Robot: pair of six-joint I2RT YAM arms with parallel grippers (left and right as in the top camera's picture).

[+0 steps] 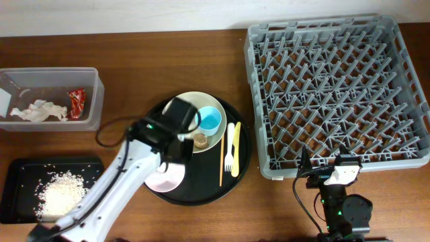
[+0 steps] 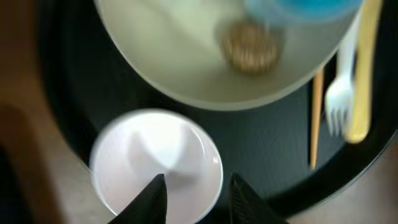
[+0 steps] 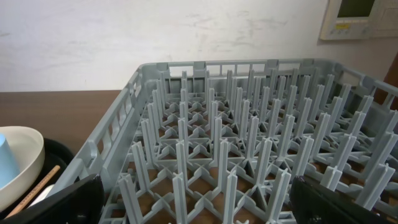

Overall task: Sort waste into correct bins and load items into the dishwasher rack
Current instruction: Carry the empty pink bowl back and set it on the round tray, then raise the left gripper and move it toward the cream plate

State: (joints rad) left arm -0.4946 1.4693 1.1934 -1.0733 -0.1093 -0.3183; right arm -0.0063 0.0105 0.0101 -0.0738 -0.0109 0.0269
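Bowl (image 2: 155, 162), plate (image 1: 193, 102), cup (image 1: 211, 119), fork (image 1: 229, 153), knife (image 1: 236, 144) and stick (image 1: 222, 161), one of each, lie on the round tray (image 1: 201, 193) at frame centre, left of the rack (image 1: 339, 91), left tool (image 2: 196, 186) parted over the bowl's rim, right tool (image 3: 196, 183) spread wide.

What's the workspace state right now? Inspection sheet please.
Surface: wooden table, round black tray mid-table.
Job's things: rack empty; clear tub holds napkins and red wrapper; shallow black tray holds rice; plate carries blue cup and brown lump; fork, yellow knife, wooden stick, pink bowl on round tray.
Clutter: nothing seen.
Grippers: left gripper jaws apart over pink bowl's rim, contact unclear; right gripper jaws wide, empty, facing rack.
Cables: black cable loops left of round tray; second cable near right gripper.
Surroundings: white wall, wall panel.
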